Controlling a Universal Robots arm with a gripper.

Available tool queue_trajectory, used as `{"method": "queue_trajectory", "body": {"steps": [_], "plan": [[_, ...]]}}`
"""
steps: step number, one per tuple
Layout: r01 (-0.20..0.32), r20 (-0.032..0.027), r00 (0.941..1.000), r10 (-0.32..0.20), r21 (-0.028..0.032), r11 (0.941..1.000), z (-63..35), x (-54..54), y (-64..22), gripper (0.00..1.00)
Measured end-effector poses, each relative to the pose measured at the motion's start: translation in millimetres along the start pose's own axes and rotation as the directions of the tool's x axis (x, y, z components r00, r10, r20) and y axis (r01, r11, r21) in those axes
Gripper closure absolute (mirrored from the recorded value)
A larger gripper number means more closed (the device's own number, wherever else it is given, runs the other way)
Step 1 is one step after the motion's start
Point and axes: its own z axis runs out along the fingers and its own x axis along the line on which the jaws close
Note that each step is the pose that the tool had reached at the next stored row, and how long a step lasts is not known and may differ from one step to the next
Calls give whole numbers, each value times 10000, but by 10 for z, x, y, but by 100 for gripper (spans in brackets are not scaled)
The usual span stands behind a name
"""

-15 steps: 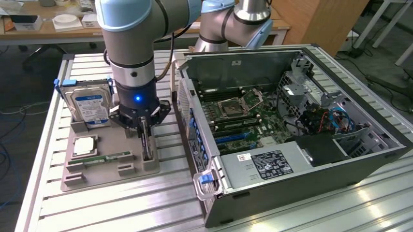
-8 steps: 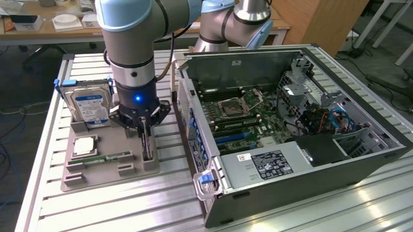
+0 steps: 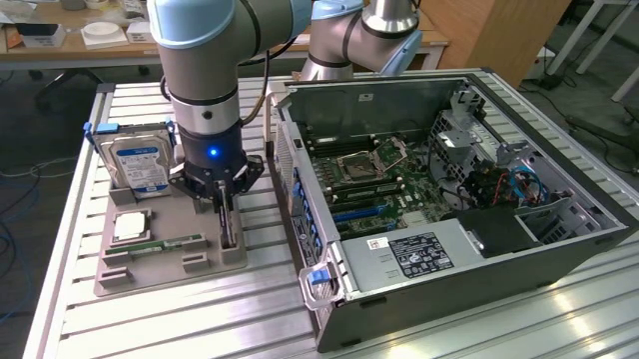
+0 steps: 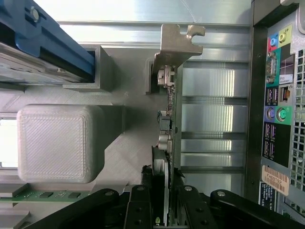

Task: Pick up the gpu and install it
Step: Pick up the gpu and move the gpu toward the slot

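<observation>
On the grey tray (image 3: 175,213) at the exterior view's left, the gripper (image 3: 224,200) is reaching straight down from the arm (image 3: 205,75) and gripping the gpu (image 3: 229,228). The gpu is standing on its long edge in a slot along the side of the tray nearest the case (image 3: 399,299), and it is still sitting in that slot.

In the wrist view the gpu (image 4: 172,109) is showing edge-on, with its silvery bracket (image 4: 178,43) at the end away from the gripper (image 4: 163,210). The black fingers (image 4: 142,207) are pressing against both faces of the card, one on each side.

The drive (image 3: 140,166) is standing upright at the far end of the tray, beside the arm, and its blue rail (image 4: 43,43) is running past a tray post in the wrist view. The RAM stick (image 3: 164,244) is lying nearer the front of the tray, well apart from the gpu. The case is lying open on the slatted table (image 3: 179,314), just beside the tray, with its motherboard (image 3: 379,176) facing up. Its rear port panel (image 4: 279,95) is showing close by the gpu in the wrist view.
</observation>
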Motion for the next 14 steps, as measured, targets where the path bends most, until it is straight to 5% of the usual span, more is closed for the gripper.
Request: {"method": "queue_trajectory", "body": {"steps": [14], "plan": [[0, -3, 10000, 0, -7, 10000, -30, 0, 0, 74]]}}
